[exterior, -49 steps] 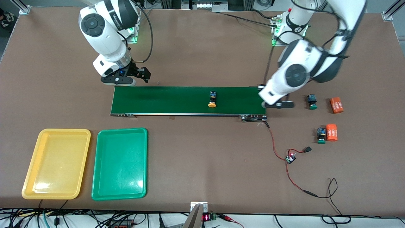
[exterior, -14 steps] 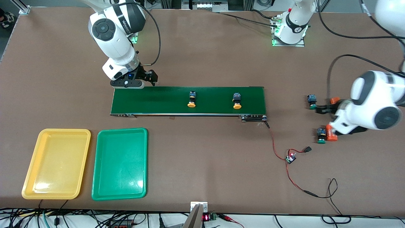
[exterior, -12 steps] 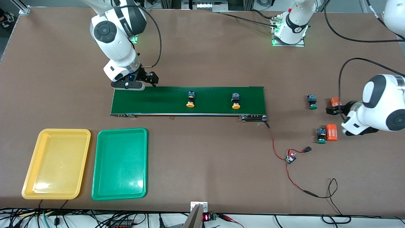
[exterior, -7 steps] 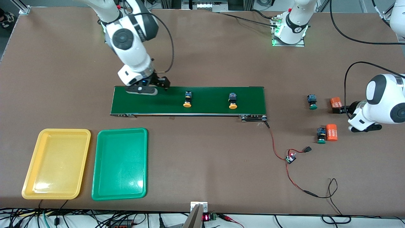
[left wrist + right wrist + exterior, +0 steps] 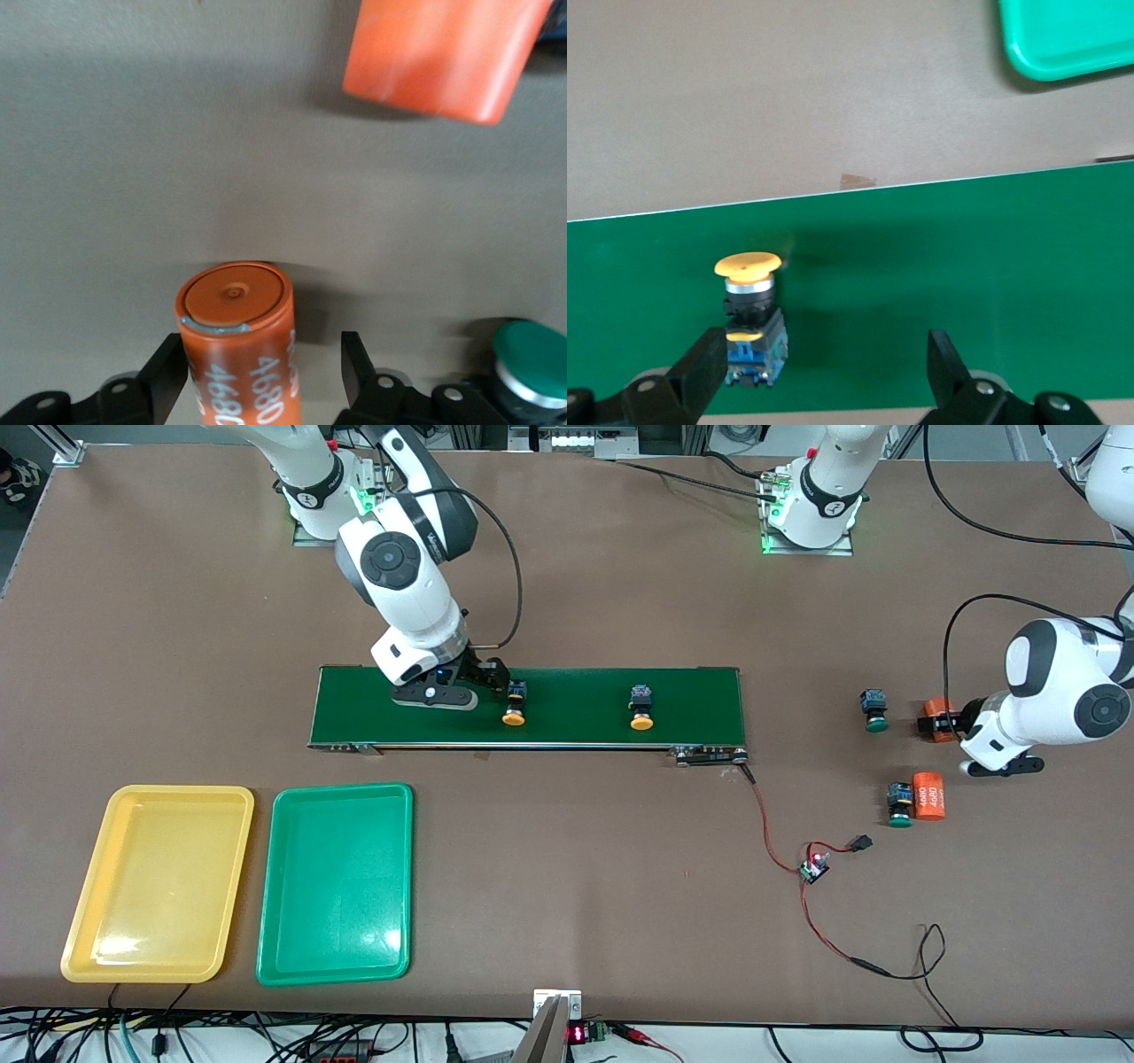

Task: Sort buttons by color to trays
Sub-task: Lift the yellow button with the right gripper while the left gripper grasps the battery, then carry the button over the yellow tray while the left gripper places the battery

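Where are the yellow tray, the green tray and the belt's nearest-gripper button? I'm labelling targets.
yellow tray (image 5: 89, 903): front view, its rim.
green tray (image 5: 267, 895): front view, its rim.
orange-capped button (image 5: 748, 265): right wrist view, its cap.

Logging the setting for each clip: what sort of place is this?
Probably a robotics lab bench set up as a mock sorting line: a small conveyor belt, loose wiring with a bare circuit board, and cables along the table edge.

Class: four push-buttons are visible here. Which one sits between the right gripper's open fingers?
The orange-capped button on the conveyor belt nearer the right arm's end; the right gripper straddles it. The other orange-capped button lies alone.
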Tool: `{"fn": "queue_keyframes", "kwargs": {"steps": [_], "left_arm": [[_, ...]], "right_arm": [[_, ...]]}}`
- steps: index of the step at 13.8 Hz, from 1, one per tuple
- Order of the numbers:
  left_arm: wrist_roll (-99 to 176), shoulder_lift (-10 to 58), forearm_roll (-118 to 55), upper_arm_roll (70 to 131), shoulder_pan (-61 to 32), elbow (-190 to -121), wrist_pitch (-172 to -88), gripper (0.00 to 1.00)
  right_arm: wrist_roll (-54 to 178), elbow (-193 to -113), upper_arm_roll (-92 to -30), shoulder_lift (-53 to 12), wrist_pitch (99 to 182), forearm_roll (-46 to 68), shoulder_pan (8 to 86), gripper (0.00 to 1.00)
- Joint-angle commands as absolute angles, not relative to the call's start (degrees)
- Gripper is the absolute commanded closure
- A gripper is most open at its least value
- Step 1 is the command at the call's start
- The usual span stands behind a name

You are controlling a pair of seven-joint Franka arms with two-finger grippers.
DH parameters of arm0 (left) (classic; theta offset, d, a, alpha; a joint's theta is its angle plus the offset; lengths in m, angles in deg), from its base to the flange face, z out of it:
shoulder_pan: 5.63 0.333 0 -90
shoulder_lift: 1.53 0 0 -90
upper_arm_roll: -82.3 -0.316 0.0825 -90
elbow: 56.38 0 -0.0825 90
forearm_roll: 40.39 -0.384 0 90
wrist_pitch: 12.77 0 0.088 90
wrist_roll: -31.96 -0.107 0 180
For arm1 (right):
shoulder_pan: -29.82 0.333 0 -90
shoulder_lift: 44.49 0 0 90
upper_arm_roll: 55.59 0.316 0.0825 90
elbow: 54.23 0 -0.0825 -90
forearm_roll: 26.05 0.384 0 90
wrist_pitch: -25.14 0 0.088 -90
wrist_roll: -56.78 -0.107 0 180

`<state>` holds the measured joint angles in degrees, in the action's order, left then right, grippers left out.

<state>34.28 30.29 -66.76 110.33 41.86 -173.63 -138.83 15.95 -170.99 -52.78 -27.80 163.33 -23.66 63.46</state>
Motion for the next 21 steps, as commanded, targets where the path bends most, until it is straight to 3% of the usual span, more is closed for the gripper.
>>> {"fn": "queue_keyframes", "kwargs": {"steps": [1, 2, 3, 5, 10, 12, 16, 19, 21], "left_arm": [[28.2, 31.2, -67.9, 111.4, 45.0, -173.3, -140.0, 0.63], [28.0, 30.8, -67.9, 111.8, 45.1, -173.1, -139.4, 0.65], [27.7, 29.9, -67.9, 112.3, 45.0, -173.0, -138.8, 0.75], [27.1, 29.4, -67.8, 114.8, 45.1, -171.4, -134.7, 0.84], [26.7, 29.6, -66.8, 129.4, 44.9, -157.7, -107.6, 0.89], [27.2, 30.2, -66.3, 136.0, 43.2, -157.3, -102.9, 0.92], [25.5, 30.8, -59.7, 141.8, 38.0, -158.0, -102.6, 0.91], [25.0, 31.4, -59.9, 141.9, 27.9, -158.3, -104.3, 0.9], [24.0, 32.6, -60.4, 141.8, 23.2, -159.0, -108.7, 0.88]], "right_arm": [[14.9, -169.7, -53.0, -25.8, 164.8, -23.8, 64.5, 0.0], [14.9, -169.7, -53.0, -24.6, 165.3, -23.8, 65.1, 0.0], [14.9, -169.7, -53.1, -24.2, 165.8, -23.8, 65.3, 0.0], [14.8, -169.7, -53.1, -23.3, 167.0, -23.6, 65.7, 0.0], [14.8, -169.7, -53.1, -21.6, 168.2, -23.7, 65.9, 0.0], [14.9, -169.8, -53.2, -20.3, 171.1, -23.9, 65.9, 0.12], [15.6, -169.9, -53.4, -20.5, 171.1, -24.0, 65.5, 0.67], [16.8, -169.8, -53.7, -20.7, 171.0, -24.0, 65.2, 0.89], [18.6, -169.5, -55.8, -23.0, 168.7, -24.0, 65.0, 0.93]]}}
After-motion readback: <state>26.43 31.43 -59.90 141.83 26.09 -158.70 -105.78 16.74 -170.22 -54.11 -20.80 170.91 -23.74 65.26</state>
